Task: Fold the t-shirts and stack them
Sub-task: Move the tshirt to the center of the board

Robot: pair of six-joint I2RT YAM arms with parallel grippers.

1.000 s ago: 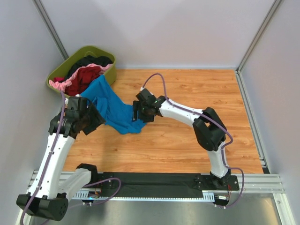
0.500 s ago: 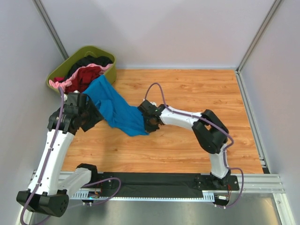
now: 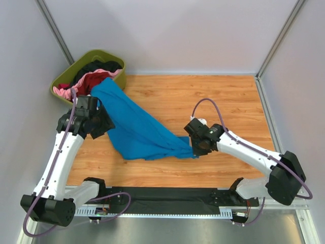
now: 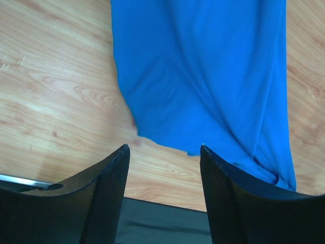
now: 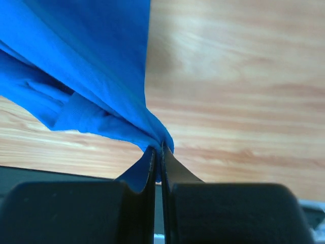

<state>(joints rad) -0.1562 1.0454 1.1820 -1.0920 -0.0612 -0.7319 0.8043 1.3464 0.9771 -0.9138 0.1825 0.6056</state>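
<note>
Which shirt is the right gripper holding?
The blue t-shirt, stretched across the table; the dark red shirt, pink shirt and black shirt lie in the olive-green tub.

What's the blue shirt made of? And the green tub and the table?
The blue shirt looks like soft matte cloth, probably a cotton knit: it drapes and bunches into folds. The green tub seems to be plastic: smooth, rounded rim with a slight sheen. The table looks like wood, maybe a printed laminate: grain stripes, faintly glossy.

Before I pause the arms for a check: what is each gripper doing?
Left gripper: open, holding nothing.
Right gripper: shut on the blue shirt.
</note>
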